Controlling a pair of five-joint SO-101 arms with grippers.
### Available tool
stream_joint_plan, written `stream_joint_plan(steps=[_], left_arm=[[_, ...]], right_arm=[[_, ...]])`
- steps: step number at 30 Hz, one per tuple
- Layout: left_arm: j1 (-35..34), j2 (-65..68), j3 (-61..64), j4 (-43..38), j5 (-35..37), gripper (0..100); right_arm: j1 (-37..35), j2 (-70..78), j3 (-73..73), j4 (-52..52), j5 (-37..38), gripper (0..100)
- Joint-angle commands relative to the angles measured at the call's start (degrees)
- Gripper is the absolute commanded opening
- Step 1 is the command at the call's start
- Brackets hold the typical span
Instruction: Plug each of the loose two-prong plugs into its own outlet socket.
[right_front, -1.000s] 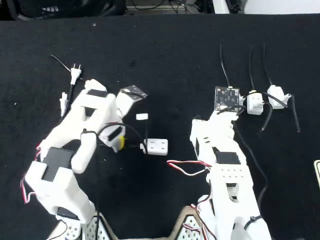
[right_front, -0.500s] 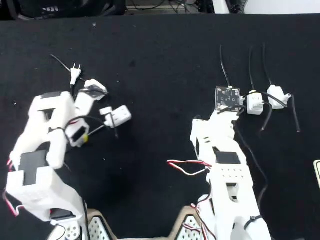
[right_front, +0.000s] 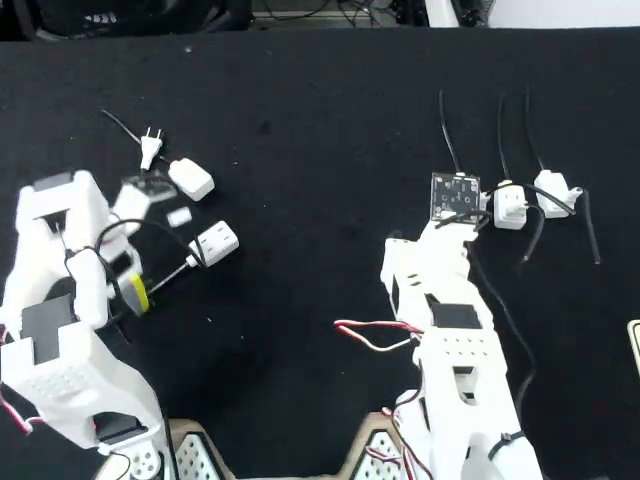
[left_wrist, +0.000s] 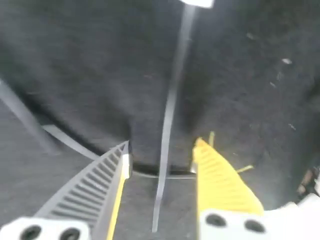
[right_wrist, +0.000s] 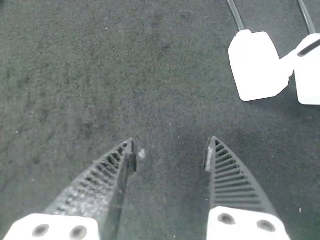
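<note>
The left gripper (left_wrist: 162, 146), jaws apart, straddles the thin cord (left_wrist: 172, 100) of a white outlet socket (right_front: 214, 243), and the loose two-prong plug (right_front: 150, 148) lies farther out beside a second socket (right_front: 190, 178) — prongs pointing away from the arms, well apart from the right gripper (right_wrist: 171, 141), likewise open, near two corded white blocks (right_front: 510, 205).

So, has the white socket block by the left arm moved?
Yes: the socket block has shifted left, closer to the loose plug, which stayed put.
</note>
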Motion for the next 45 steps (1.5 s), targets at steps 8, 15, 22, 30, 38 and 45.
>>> stream_joint_plan(steps=[8,15,22,30,38,45], left_arm=[[6.02,-0.35,-12.53,0.18,27.25,23],[13.58,-0.79,-6.55,-15.91,48.62,23],[21.05,-0.97,2.95,-25.49,54.59,23],[23.69,-7.65,8.31,-26.2,55.21,23],[27.47,-17.41,18.15,-37.01,55.56,23],[27.38,-17.41,22.99,-41.67,55.3,23]], right_arm=[[0.7,-1.54,-3.74,-1.32,-0.44,21.9],[0.7,-1.54,-3.65,-1.32,-0.44,21.9],[0.7,-1.54,-3.74,-1.32,-0.44,21.9],[0.62,-1.54,-3.82,-1.32,-0.44,21.9],[0.62,-1.54,-3.82,-1.32,-0.44,21.9],[0.62,-1.54,-3.74,-1.32,-0.44,21.9]])
